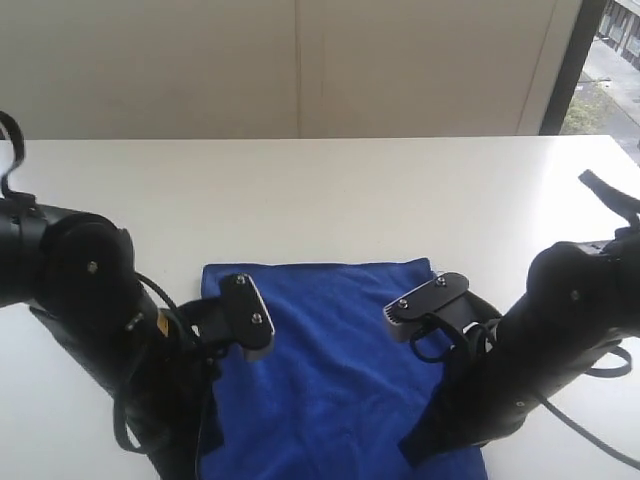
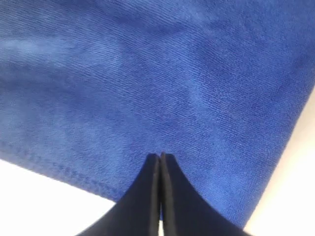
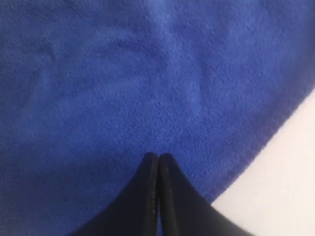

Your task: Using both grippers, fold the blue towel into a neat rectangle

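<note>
The blue towel's far part lies spread flat on the white table (image 1: 330,200), its far hem running straight across. Above its left part is my left gripper (image 1: 255,335), and above its right part my right gripper (image 1: 405,320). In the left wrist view the left gripper (image 2: 160,155) has its black fingers pressed together over the towel (image 2: 147,73), close to a stitched hem, with the towel pinched between them. The right gripper (image 3: 158,156) is likewise shut on the towel (image 3: 123,73), near one edge. The towel's near end runs out of the picture between both arms.
Bare white tabletop surrounds the towel on the left, right and far sides. A pale wall (image 1: 300,60) stands behind the table's far edge, and a window (image 1: 612,70) shows at the top right. Black cables loop off both arms.
</note>
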Robot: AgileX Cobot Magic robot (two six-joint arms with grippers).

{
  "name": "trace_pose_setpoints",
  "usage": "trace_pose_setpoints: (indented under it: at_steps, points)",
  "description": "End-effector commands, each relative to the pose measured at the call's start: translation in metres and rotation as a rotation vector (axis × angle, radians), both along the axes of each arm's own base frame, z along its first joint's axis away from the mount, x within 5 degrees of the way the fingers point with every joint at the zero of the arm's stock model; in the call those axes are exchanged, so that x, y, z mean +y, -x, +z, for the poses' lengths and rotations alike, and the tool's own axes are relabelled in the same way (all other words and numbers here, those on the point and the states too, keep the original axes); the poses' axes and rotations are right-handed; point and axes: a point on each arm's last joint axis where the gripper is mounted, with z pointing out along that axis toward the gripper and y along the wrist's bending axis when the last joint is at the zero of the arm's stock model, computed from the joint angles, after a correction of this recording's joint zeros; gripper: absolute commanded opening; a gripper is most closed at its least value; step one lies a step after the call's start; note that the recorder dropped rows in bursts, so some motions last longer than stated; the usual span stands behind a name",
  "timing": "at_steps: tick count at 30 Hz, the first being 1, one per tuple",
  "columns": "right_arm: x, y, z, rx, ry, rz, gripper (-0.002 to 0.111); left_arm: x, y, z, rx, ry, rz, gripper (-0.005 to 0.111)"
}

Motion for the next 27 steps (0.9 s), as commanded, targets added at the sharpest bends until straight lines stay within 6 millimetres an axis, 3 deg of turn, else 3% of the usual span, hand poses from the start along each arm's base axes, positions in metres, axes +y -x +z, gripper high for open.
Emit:
trace_pose_setpoints:
  at_steps: [1,11,27]
  points:
    - [0.003,-0.004,0.000,-0.059,-0.009,0.008,0.000,0.010,0.006,0.018,-0.019,0.020,0.027,0.000]
    - [0.003,-0.009,-0.026,-0.007,0.047,0.032,0.000,0.015,0.014,0.029,-0.002,0.019,0.019,0.000]
    - [-0.006,-0.018,-0.023,-0.047,0.164,0.001,0.000,0.016,0.014,0.028,0.002,0.016,0.018,0.000]
